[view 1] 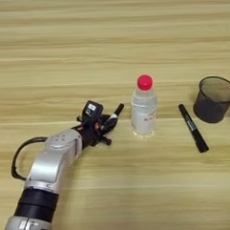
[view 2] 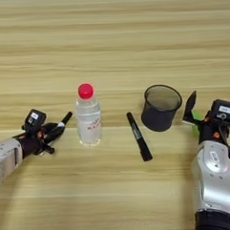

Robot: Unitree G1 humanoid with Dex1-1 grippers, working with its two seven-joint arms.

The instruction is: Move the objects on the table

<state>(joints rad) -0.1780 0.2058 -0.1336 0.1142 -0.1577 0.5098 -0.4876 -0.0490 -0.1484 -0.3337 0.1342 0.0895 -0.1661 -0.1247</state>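
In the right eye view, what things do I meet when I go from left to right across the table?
left gripper holding a marker → bottle → black marker → black mesh cup → right gripper with a green block

Light-brown wooden table with lengthwise grain stripes fills the view.

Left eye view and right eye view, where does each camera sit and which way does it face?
Left eye view: on the head, looking down at the table; shows the left gripper holding a marker.
Right eye view: same head, reaching further right; adds the right gripper by a green block.
Shared: bottle, black marker, mesh cup.
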